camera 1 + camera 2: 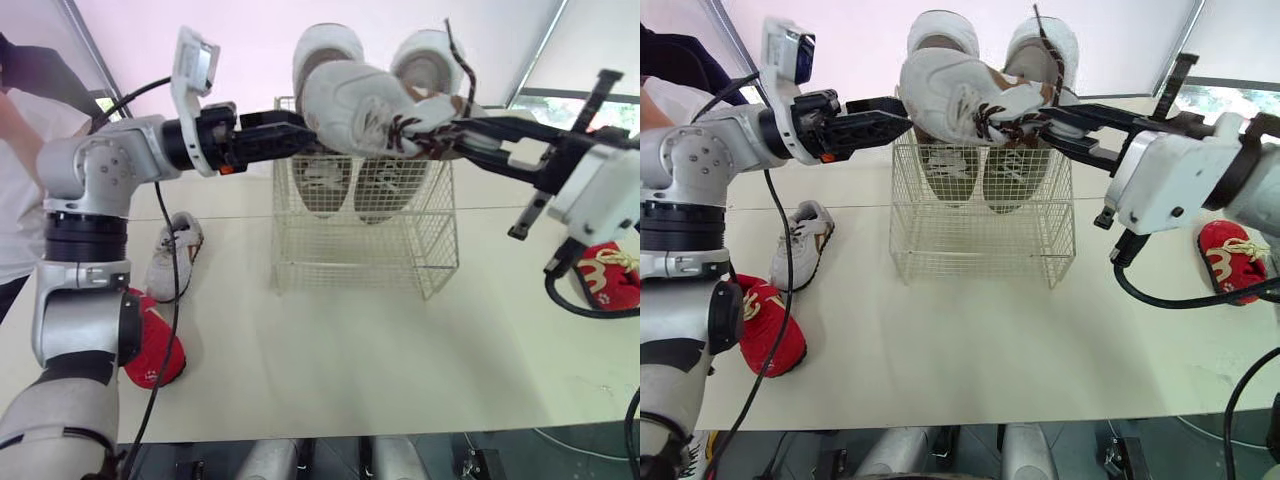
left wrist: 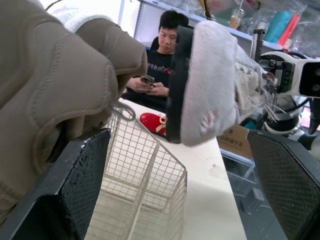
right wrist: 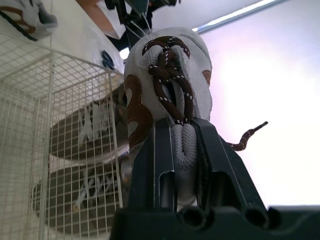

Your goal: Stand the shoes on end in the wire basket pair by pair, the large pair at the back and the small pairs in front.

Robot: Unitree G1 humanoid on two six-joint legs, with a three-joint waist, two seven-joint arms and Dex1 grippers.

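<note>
White shoe with brown laces (image 1: 360,110), held in the air on its side just above the open top of the wire basket (image 1: 360,250). The right jaws are closed on its laced upper, one finger on either side of the tongue, as the right wrist view shows. The left jaws stand wide open and point at the shoe's opposite end; whether they touch it cannot be told. The basket stands on the white surface (image 1: 350,370). Inside it, at the back, the large pair (image 1: 322,180) stands on end, laces facing forward and tops rising above the rim. Left of the basket a second white shoe (image 1: 800,245) lies on the surface, with a red shoe (image 1: 765,325) nearer the front edge. Another red shoe (image 1: 1235,260) lies well to the basket's right. A seated person (image 2: 160,65) appears beyond the surface.
</note>
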